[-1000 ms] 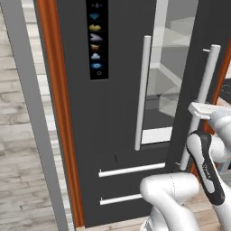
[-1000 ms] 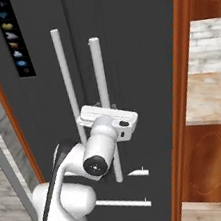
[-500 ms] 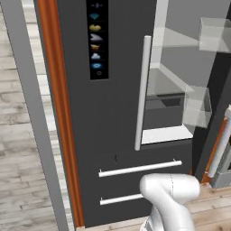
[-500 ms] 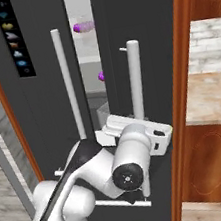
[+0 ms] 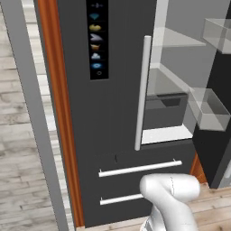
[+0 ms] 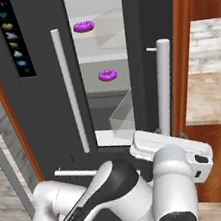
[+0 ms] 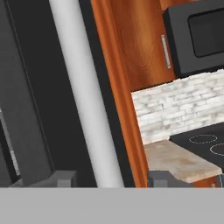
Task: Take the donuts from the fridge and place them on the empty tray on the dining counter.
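White shelves and clear door bins are seen in the left base view inside the fridge (image 5: 117, 113), its right door swung open. Two purple donuts (image 6: 107, 75) are shown in the right base view, one on each of two shelves, untouched; fetching them and carrying them to the tray is judged all still to do. In the hand view, the pincer (image 7: 109, 179) is seen released, its fingertips (image 7: 65, 178) straddling the white door handle (image 7: 85, 94) without clamping it
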